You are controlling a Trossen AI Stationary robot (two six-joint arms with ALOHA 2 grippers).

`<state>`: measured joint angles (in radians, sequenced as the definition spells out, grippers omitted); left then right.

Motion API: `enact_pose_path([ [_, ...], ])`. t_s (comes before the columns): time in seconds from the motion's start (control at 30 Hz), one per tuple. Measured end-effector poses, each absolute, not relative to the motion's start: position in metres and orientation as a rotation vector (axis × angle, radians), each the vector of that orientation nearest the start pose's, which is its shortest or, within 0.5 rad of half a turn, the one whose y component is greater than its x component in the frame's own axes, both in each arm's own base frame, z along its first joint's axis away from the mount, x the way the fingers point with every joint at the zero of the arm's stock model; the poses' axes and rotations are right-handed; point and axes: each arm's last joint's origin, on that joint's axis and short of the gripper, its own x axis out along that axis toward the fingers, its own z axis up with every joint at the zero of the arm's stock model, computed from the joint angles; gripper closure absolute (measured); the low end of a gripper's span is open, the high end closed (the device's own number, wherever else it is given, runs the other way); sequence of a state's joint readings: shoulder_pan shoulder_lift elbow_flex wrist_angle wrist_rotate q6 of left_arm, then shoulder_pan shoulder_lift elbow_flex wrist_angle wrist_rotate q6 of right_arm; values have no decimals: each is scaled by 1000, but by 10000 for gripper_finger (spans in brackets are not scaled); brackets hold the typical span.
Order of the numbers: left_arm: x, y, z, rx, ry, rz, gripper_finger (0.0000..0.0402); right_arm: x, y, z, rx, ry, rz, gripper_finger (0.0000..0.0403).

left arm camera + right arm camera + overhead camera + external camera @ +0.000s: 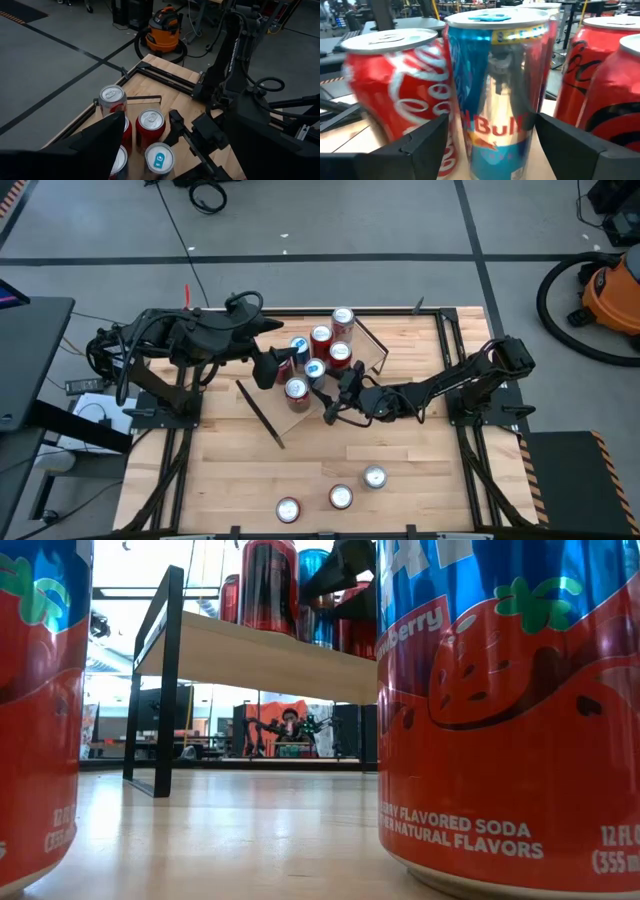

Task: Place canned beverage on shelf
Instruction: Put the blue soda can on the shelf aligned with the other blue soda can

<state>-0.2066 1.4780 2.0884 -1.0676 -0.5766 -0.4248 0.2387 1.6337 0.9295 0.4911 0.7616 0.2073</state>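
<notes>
The shelf [300,418], a light-wood board on black wire legs, stands mid-table and also shows in the low view [260,655]. Several cans stand upright on it, red ones [320,336] and blue-topped ones [298,347]. My right gripper [328,383] reaches in from the table's right and is part open around a blue and silver Red Bull can [497,90] among them. My left gripper [270,368] hovers open over the shelf's left part, above the cans [150,122], touching none that I can see. My right gripper has the Red Bull can's lower wall [530,135] between its two fingers [570,145], one on each side. The fingers come level from the table's right side. The can is upright between a Coca-Cola can and red cans. Its base is out of the frame.
Three cans [340,497] stand near the table's near edge. Two of them, strawberry soda cans [500,710], fill the low view. The shelf's black legs [165,680] stand on the tabletop. An orange vacuum [610,290] stands on the floor beyond the table's right side.
</notes>
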Motion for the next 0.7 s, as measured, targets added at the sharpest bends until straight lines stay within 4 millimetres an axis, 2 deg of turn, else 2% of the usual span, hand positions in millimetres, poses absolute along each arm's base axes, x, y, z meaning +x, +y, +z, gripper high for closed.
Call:
enact_pose_path([
  [0.33, 242, -35, 514, -233, 359, 439, 51, 333, 76, 239, 62, 180, -547, 98],
  [0.5, 241, -35, 511, -225, 390, 432, 51, 317, 78, 254, 40, 215, -535, 98],
  [0.6, 245, -36, 506, -218, 432, 424, 51, 311, 80, 259, 46, 221, -526, 99],
  [0.7, 253, -38, 499, -207, 464, 427, 51, 313, 79, 256, 76, 230, -518, 99],
])
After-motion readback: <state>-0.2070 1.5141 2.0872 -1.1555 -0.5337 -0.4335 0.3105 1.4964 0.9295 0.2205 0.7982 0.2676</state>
